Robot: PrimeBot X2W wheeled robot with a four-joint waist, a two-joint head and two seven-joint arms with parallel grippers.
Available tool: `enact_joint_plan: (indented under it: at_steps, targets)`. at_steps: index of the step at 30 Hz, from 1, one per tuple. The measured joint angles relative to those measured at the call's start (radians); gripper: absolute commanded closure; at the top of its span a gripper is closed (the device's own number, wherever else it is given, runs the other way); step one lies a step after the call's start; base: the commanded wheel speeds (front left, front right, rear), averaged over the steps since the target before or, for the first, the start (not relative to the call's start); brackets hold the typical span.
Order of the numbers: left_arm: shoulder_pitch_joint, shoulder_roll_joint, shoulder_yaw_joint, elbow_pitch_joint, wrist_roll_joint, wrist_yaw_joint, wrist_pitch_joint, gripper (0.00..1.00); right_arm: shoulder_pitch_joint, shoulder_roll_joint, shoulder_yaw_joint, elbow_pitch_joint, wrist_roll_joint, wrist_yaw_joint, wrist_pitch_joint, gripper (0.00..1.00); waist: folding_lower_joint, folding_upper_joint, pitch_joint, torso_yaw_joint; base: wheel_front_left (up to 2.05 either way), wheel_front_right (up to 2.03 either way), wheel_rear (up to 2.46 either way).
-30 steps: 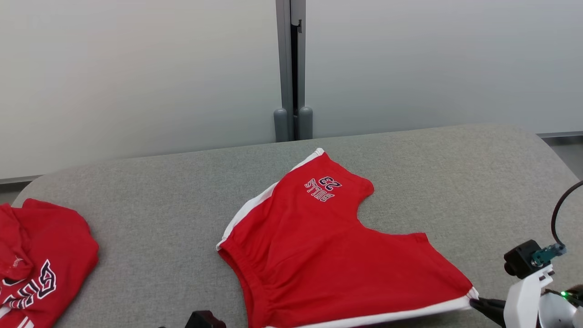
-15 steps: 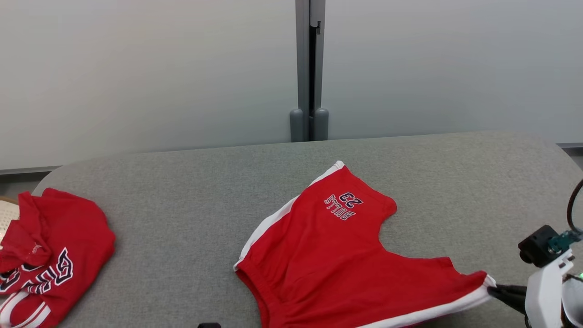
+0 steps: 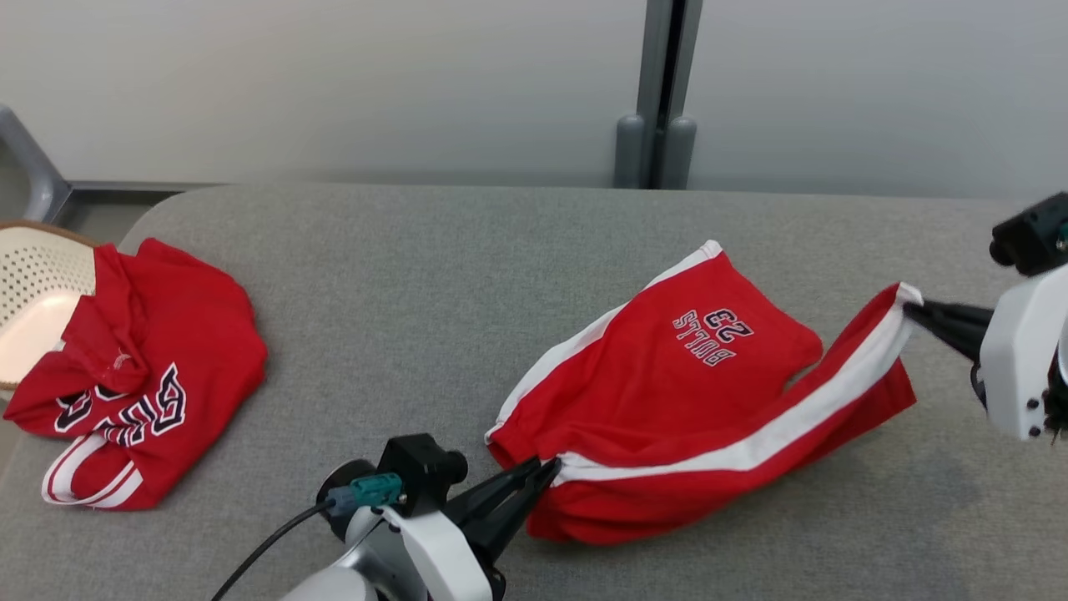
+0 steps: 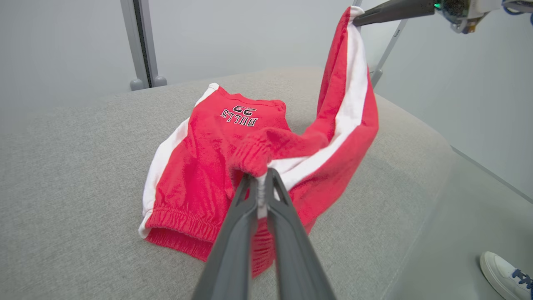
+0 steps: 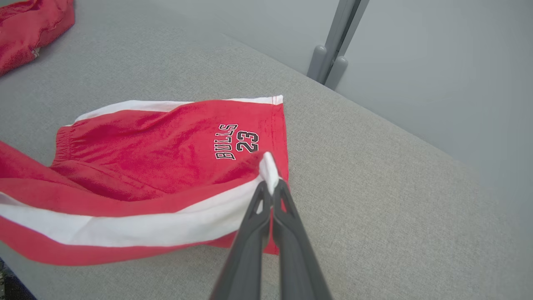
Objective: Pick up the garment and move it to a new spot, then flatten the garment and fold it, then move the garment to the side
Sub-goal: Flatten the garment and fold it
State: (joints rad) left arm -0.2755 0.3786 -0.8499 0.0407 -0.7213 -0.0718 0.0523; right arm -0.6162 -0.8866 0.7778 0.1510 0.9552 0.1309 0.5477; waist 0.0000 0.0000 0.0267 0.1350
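**Now: red shorts pinched at two corners**

Head view: the red shorts (image 3: 667, 392) sit at about 4 o'clock on the grey table (image 3: 375, 275). They have white side stripes, and "BULLS 23" reads upside down on the far leg. The left gripper (image 3: 546, 469), at 8 o'clock of the shorts, is clamped tight on the waistband corner where a stripe begins. The right gripper (image 3: 914, 310), at 3 o'clock, is closed on the near leg's hem corner, lifting it off the table. At 9 o'clock lies a second red garment (image 3: 142, 367), touching a cream basket (image 3: 42, 275).

Left wrist view: the dark fingers nip the gathered elastic waistband. The striped leg climbs to 1 o'clock, and the lettered leg lies flat at 11 o'clock. A white shoe (image 4: 506, 271) shows at 4 o'clock.

Right wrist view: the fingers pinch the white hem tip. The stripe runs off toward 9 o'clock, lower in view than the flat lettered leg.
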Motion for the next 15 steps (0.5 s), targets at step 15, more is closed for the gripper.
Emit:
enact_joint_plan:
  at_steps: [15]
  targets:
    - [-0.256,-0.133,0.029,0.215,-0.039,-0.050,-0.083,1.00,-0.371,0.078,0.028,0.193,-0.114,0.000,0.068,1.00,0.0000,0.0000,0.243,0.116,0.00,0.00,0.00]
